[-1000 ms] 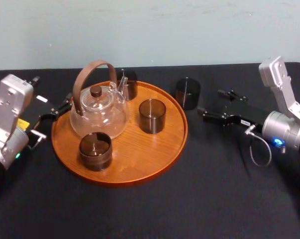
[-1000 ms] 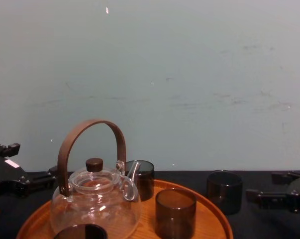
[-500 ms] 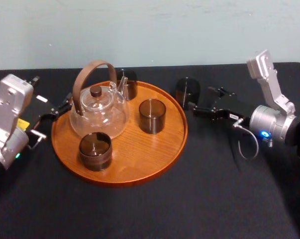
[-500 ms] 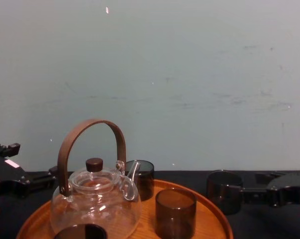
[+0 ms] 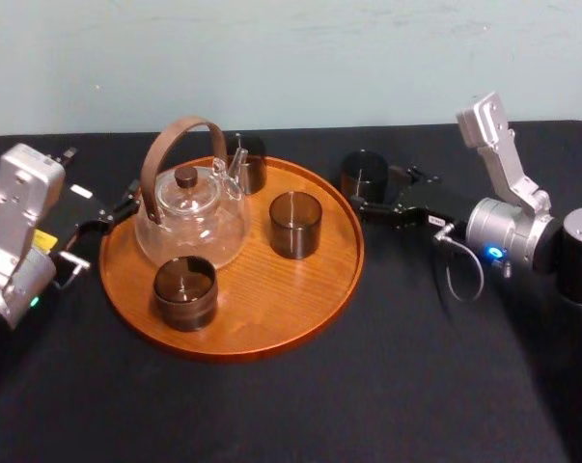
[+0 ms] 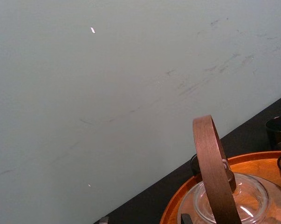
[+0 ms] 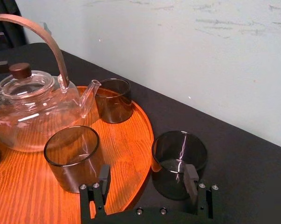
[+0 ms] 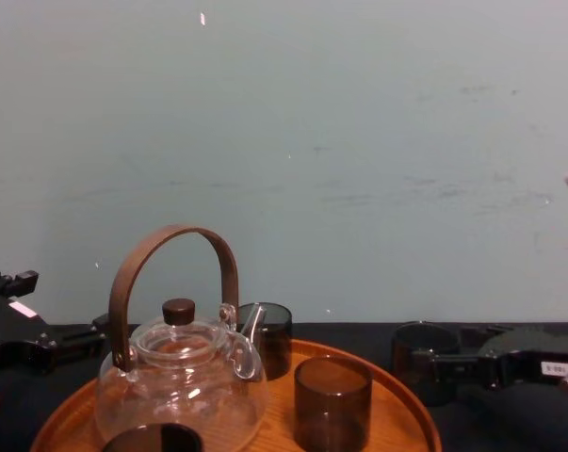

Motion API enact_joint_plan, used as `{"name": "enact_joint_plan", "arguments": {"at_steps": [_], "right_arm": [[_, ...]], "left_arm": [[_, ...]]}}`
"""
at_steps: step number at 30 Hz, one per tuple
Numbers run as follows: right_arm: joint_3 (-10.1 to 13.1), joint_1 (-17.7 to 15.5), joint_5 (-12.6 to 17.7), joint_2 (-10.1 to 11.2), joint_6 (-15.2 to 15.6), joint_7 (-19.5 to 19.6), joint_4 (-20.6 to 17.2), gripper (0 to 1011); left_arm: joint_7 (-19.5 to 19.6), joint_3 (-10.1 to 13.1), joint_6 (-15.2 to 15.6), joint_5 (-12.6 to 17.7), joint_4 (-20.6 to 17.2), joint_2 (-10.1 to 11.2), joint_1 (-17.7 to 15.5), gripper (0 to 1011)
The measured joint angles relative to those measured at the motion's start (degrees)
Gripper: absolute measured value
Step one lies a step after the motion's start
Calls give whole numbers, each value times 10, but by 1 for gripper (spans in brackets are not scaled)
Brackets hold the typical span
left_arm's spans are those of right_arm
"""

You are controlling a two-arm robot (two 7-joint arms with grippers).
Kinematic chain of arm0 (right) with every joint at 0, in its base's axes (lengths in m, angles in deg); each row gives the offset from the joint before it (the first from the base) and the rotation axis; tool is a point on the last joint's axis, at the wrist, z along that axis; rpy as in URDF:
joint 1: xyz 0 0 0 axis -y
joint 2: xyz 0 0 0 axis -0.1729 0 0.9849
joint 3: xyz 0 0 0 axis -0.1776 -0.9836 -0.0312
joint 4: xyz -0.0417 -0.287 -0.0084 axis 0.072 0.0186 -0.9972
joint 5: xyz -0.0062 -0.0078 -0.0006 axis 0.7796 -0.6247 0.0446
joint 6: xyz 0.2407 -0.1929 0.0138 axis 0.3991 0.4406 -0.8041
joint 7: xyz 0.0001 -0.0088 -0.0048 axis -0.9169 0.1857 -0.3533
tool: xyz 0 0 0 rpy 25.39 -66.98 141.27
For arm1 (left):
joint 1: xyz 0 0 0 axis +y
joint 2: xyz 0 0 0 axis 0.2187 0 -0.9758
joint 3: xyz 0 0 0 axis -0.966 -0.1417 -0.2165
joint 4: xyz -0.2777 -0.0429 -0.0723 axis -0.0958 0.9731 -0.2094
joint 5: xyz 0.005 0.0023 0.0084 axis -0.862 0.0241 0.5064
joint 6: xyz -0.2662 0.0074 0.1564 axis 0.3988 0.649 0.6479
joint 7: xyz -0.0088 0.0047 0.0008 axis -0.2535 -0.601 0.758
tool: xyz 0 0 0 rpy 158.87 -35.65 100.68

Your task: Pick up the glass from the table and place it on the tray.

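The glass (image 5: 365, 176), dark and cylindrical, stands on the black table (image 5: 416, 367) just off the right rim of the round wooden tray (image 5: 271, 323). My right gripper (image 5: 373, 190) is open at table level, its fingertips reaching the glass's right side. In the right wrist view the glass (image 7: 179, 156) stands just ahead of the right gripper (image 7: 147, 182), off-centre, with one finger (image 7: 190, 178) overlapping its front. From the chest view the glass (image 8: 421, 363) stands beside the right gripper (image 8: 455, 363). My left gripper (image 5: 105, 212) stays parked and open at the tray's left edge.
On the tray stand a glass teapot (image 5: 189, 217) with a brown arched handle and three dark glasses (image 5: 295, 224) (image 5: 185, 292) (image 5: 247, 162). The tray rim (image 7: 147, 135) runs close beside the glass on the table. A pale wall closes the back.
My right gripper has moved left across the table, from well clear of the glass to having its open fingers at it. The glass, the tray and the left arm have not moved.
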Motion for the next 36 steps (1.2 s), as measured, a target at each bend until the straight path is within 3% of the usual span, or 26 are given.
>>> {"name": "enact_joint_plan", "arguments": {"at_steps": [12,26,36], "right_arm": [[-4,17,-9,-15,-4,-2,24,1002],[9,-11,2,4,4,1,-22,1002],[16,-13,5,8,4,10,-20,1002]], "left_arm": [[0,0,0,0,0,0,0,1001],[0,0,0,0,0,0,0,1001],[0,0,0,0,0,0,0,1001]]}}
